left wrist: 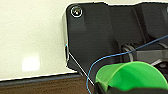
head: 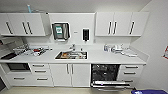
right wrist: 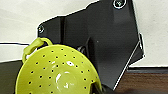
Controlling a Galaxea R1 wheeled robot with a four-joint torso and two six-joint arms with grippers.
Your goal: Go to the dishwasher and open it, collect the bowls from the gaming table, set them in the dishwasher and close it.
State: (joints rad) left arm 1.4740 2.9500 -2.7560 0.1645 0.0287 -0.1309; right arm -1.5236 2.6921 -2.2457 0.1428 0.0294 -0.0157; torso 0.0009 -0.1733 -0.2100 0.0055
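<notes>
- Straight ahead in the head view, the dishwasher (head: 105, 75) sits under the white counter (head: 100, 58), right of the middle. Its door (head: 110, 85) hangs down open, and the inside is dark with wire racks.
- Close to the left wrist camera is a bright green bowl (left wrist: 132, 77). A dark part of the left gripper (left wrist: 100, 89) sits at its rim, so the left gripper looks like it is holding this bowl. A thin blue wire (left wrist: 110, 58) curves just over the bowl.
- Close to the right wrist camera is a pale yellow-green bowl (right wrist: 57, 72) with many little holes and a loop handle (right wrist: 33, 47). It sits right at the right gripper, but I cannot tell if the fingers are closed on it.
- Both wrist views look down at a pale floor (left wrist: 32, 37) and a strip of brown wood (left wrist: 45, 86). The head view does not show that wood strip.
- Up in the head view, a steel sink (head: 71, 55) with a tap (head: 73, 47) sits in the middle of the counter. A rack of dishes (head: 30, 50) stands to its left, and some small things (head: 115, 48) stand to its right.
- White cupboards (head: 22, 24) with dark handles hang on the wall on both sides. Between them are a paper towel box (head: 60, 31) and a black soap holder (head: 85, 34).
- White drawers (head: 38, 72) and two cupboard doors (head: 70, 75) fill the space under the counter. A small oven (head: 17, 66) sits at the far left.
- A blue thing (head: 150, 91) peeks in at the bottom right corner.
- Any writing is too small to read.
</notes>
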